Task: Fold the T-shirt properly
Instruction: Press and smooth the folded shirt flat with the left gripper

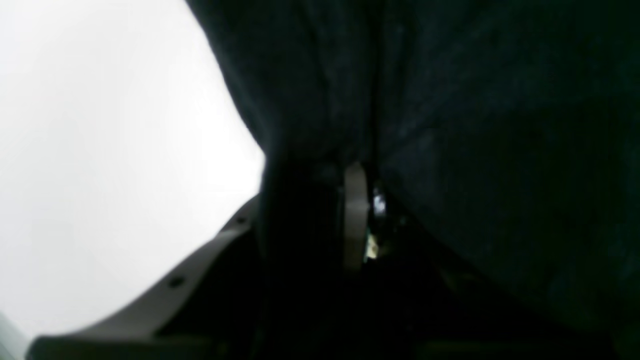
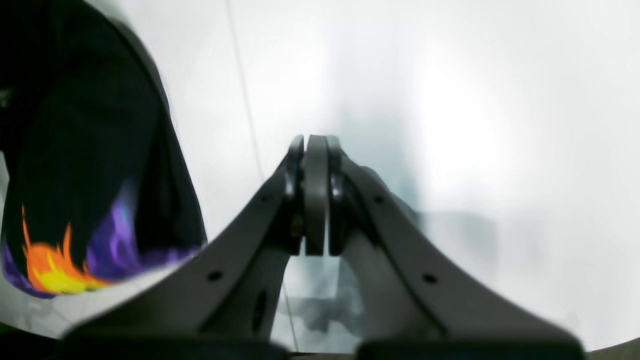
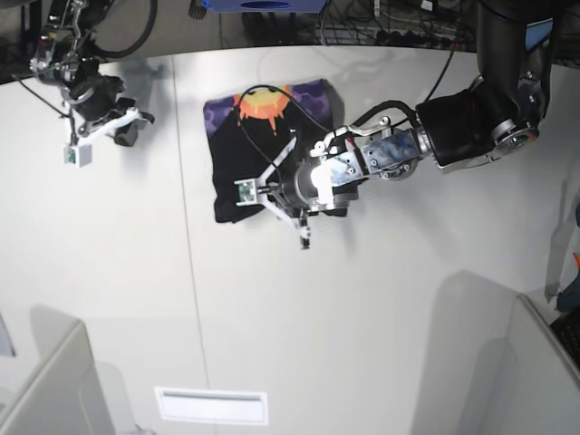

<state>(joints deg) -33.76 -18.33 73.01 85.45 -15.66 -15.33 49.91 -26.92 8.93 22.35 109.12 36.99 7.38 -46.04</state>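
Currently | right gripper [image 3: 91,136], far left, we list as clenched on nothing, parked off the cloth | T-shirt [image 3: 272,109], far centre, folded small, sun print up | left gripper [image 3: 272,195] clamps its near edge, we judge for another fold.

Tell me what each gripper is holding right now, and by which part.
The left gripper pinches the T-shirt by black cloth near its lower edge. The right gripper is shut and holds nothing.

Wrist views blurred — one glaring, one nearly black.
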